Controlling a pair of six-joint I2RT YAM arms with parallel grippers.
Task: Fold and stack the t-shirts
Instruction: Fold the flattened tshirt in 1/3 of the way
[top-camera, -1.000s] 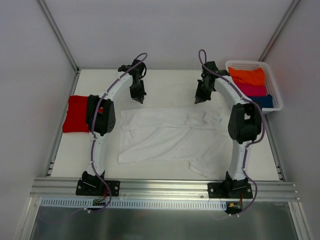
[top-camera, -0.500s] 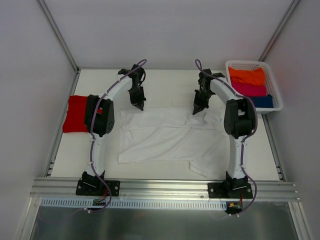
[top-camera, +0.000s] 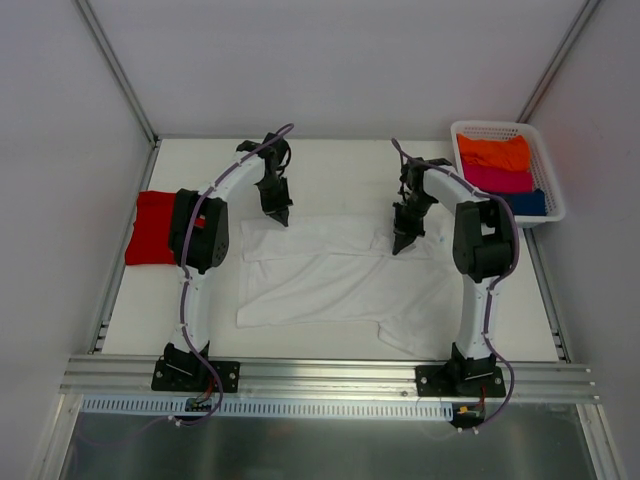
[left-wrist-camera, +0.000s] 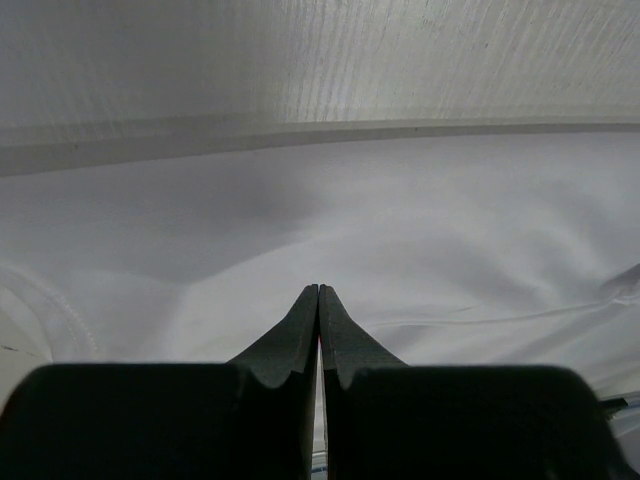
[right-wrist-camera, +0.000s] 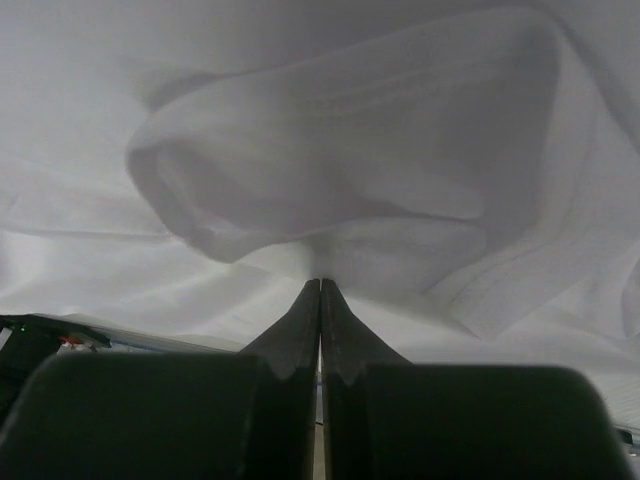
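Right pincer (top-camera: 401, 247) meets bunched white t-shirt (top-camera: 320, 285) near basket (top-camera: 490, 123).

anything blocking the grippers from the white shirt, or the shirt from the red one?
Nothing visible. The left gripper and right gripper, both shut, sit right at the white t-shirt. Between it and the folded red t-shirt is only bare table, with the left arm overhead.

The white t-shirt (right-wrist-camera: 330, 150), just ahead of the right pincer (right-wrist-camera: 320, 284), looks to us like thin, soft, matt cloth with a fine lined weave. Both pincers have smooth, matt black plastic fingers (left-wrist-camera: 345, 345). Right of that pincer, the basket (top-camera: 488, 124) is white plastic lattice. Left of the left pincer (left-wrist-camera: 318, 290), the red t-shirt (top-camera: 152, 228) is matt cloth.
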